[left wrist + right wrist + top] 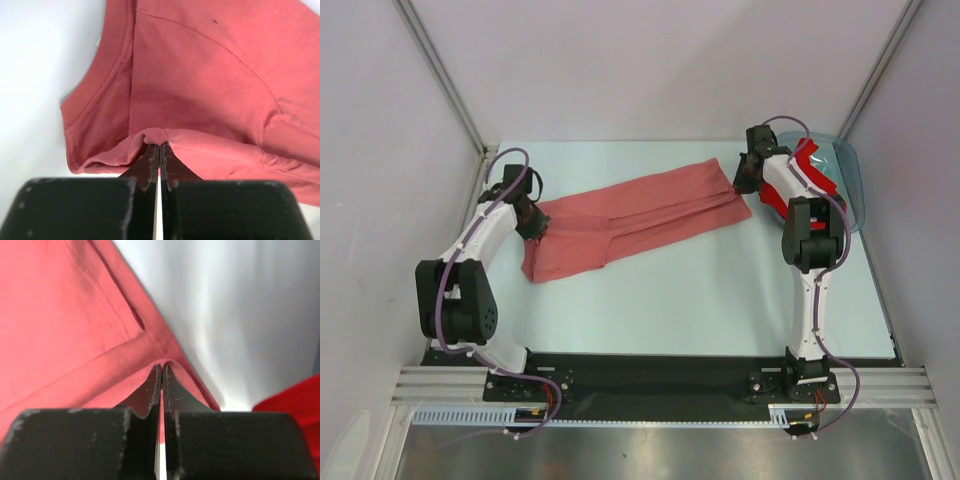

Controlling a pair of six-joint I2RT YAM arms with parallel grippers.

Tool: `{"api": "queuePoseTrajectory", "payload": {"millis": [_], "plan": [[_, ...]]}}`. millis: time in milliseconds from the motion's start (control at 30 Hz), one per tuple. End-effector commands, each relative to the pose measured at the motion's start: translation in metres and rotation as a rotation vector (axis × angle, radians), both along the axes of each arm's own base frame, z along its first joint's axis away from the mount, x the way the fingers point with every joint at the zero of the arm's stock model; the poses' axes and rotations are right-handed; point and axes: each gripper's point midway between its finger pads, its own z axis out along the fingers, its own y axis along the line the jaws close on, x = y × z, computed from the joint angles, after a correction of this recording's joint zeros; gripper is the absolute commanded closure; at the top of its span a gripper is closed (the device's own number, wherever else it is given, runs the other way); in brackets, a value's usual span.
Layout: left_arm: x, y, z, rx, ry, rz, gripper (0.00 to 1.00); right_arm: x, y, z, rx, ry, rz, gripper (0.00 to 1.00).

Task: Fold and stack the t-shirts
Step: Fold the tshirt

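Arms: two, bases bolted at the near edge of the tabletop (700, 300), both reaching away from the camera.
Claws: two; left claw (534, 224) at the near-left end of the cloth, right claw (741, 180) at the far-right end.
Left claw state: pinched tight on a fold of the pink tee (640, 215), cloth bunched over the tips.
Right claw state: likewise clamped on an edge of the pink tee, only a sliver between the fingers.
Pink tee: one; lies on the tabletop as a long band between the two claws, from the middle to the far part.
Long axis: diagonal, from near-left to far-right; the end at the left claw is somewhat wider.
Collar (107, 55): at the left claw's end, so the neck points near-left.
Red tee (810, 158): bright red cloth in the bin; how many pieces I cannot tell.
Bin (855, 200): one, translucent blue-grey, at the far-right corner, just beyond the right arm.
Top view only: the whole length of the pink tee, both arms, the bin.
Left wrist view only: the ribbed collar, a curved seam, a small dark speck on the cloth.
Right wrist view only: a stitched hem by the claw.
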Motion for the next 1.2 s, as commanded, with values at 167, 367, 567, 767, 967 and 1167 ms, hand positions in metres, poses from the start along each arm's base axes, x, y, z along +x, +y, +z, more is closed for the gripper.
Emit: {"api": "queuePoseTrajectory", "payload": {"millis": [167, 367, 567, 767, 967, 1167], "plan": [[0.02, 0.007, 0.011, 0.005, -0.027, 0.002, 1.0, 0.022, -0.003, 0.006, 0.001, -0.036, 0.014, 1.0], [0.026, 0.021, 0.008, 0.007, -0.018, 0.033, 1.0, 0.028, -0.005, 0.002, -0.003, -0.036, 0.014, 1.0], [0.031, 0.022, 0.004, 0.002, -0.009, 0.026, 1.0, 0.031, -0.003, -0.001, 0.02, -0.033, 0.022, 0.99], [0.033, 0.021, -0.003, -0.002, 0.002, 0.023, 1.0, 0.035, -0.001, -0.003, 0.03, -0.032, 0.023, 0.94], [0.036, 0.024, -0.007, 0.006, 0.011, 0.03, 1.0, 0.04, 0.0, -0.001, 0.037, -0.041, 0.036, 0.75], [0.04, 0.027, -0.005, 0.02, 0.009, 0.034, 1.0, 0.044, -0.009, 0.024, 0.032, -0.066, 0.012, 0.53]]}}
